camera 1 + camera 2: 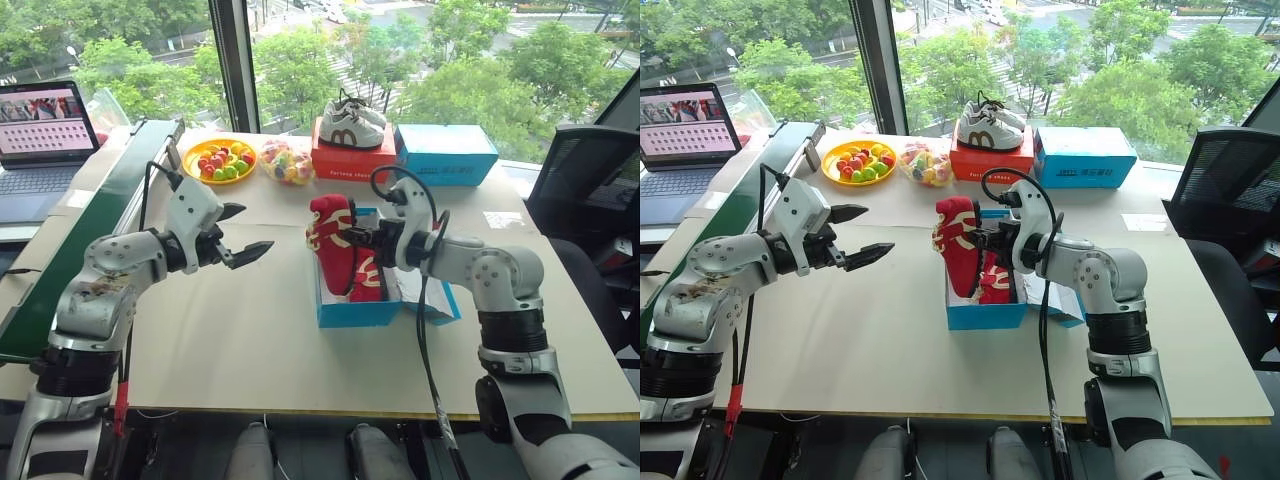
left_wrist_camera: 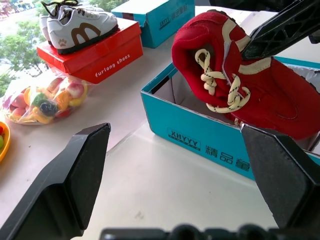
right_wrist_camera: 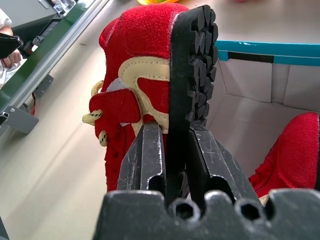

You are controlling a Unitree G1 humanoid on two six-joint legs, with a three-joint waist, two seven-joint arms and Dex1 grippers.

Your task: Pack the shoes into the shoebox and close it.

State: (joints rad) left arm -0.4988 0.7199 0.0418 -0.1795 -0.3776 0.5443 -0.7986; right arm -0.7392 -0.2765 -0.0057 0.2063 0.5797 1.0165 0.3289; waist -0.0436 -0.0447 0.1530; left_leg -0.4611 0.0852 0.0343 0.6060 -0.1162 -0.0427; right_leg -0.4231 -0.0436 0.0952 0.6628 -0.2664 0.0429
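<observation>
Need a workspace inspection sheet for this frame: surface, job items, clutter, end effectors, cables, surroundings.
Surface: beige table, flat.
Job's things: open blue shoebox; one red shoe lies inside; second red shoe is held over the box's left side.
Clutter: red box carrying white-and-grey sneakers, second blue box, yellow plate of toy fruit, bag of toy fruit.
End effectors: right end effector shut on the second red shoe's sole; left end effector open, empty.
Cables: black cable along the right arm.
Surroundings: laptop, office chair, windows, trees.

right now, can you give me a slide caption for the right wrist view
Right gripper fingers pinch the sole of a red shoe over the left side of the open blue shoebox, where the second red shoe already lies.
</observation>
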